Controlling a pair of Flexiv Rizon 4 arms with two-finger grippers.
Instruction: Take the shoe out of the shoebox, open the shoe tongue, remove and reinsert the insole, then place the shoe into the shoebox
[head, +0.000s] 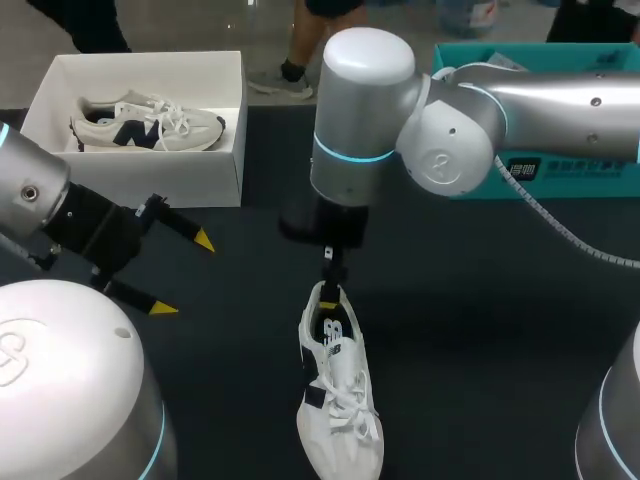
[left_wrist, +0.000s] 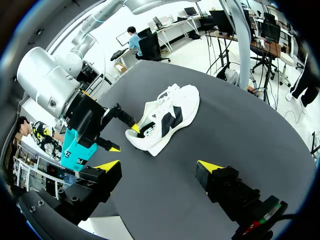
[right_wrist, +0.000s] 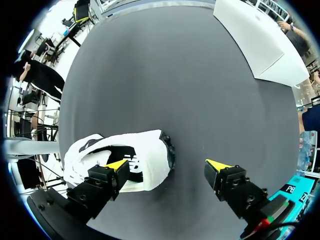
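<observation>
A white shoe with dark side marks (head: 340, 400) lies on the dark table, heel toward the far side. My right gripper (head: 331, 272) hangs over its heel. In the right wrist view the right gripper (right_wrist: 167, 164) is open, one finger over the shoe's (right_wrist: 150, 145) mouth and the other well clear behind the heel. My left gripper (head: 182, 275) is open and holds nothing, left of the shoe. In its own view the left gripper (left_wrist: 159, 165) points at the shoe (left_wrist: 167, 115) and at my right gripper (left_wrist: 124, 138). A second shoe (head: 150, 125) lies in the white shoebox (head: 225, 170).
A teal box (head: 570, 175) stands at the back right behind my right arm. The shoebox (right_wrist: 260, 40) sits at the back left corner. Bare dark tabletop (head: 480, 340) spreads around the shoe on both sides.
</observation>
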